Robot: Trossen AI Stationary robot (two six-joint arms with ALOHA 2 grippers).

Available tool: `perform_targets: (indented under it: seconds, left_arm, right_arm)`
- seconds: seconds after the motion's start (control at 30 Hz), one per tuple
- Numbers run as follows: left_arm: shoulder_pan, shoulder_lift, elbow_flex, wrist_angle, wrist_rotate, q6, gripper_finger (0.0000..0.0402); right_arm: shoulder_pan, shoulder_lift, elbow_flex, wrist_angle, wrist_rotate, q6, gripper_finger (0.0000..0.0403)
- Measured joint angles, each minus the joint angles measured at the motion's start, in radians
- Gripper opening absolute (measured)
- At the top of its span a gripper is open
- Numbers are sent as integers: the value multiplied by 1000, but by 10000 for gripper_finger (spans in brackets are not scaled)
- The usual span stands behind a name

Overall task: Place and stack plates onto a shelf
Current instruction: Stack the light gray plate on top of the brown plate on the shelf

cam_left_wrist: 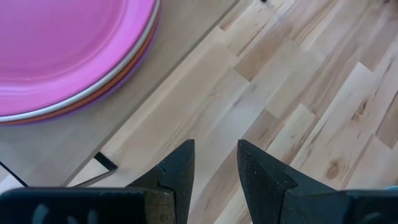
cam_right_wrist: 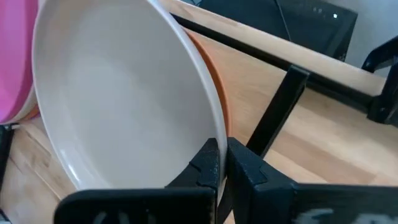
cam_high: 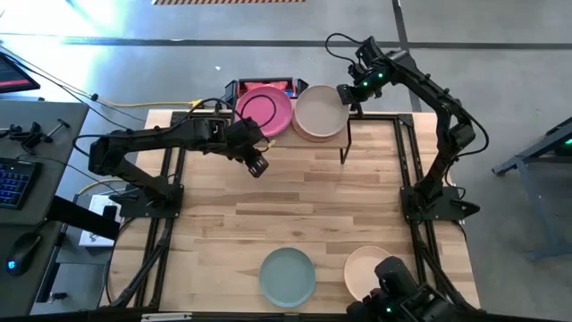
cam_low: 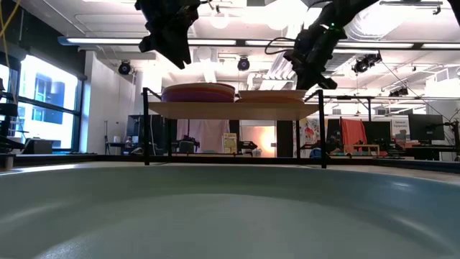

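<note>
Shelf [cam_high: 357, 134] holds two plate stacks, pink plate [cam_high: 264, 111] beside beige plate [cam_high: 319, 112]. Left gripper [cam_high: 256, 164] just off the shelf, jaws apart, empty; right gripper [cam_high: 349, 97] at the beige rim, shut, holding the plate. Teal plate [cam_high: 287, 276] and cream plate [cam_high: 369, 271] lie far from the shelf; probably stiff, light, slippery, best pinched at the rim.
</note>
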Motion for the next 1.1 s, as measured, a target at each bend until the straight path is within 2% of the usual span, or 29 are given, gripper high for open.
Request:
perform_targets:
  seconds: [0.4, 0.53, 1.1]
  left_arm:
    - [13, 0, 0, 0, 0, 15, 111]
    - [13, 0, 0, 0, 3, 17, 111]
    - [13, 0, 0, -1, 4, 19, 111]
  right_arm:
    - [37, 2, -14, 23, 6, 45, 0]
    - [39, 2, -14, 21, 59, 63, 0]
    - [51, 3, -14, 20, 55, 59, 6]
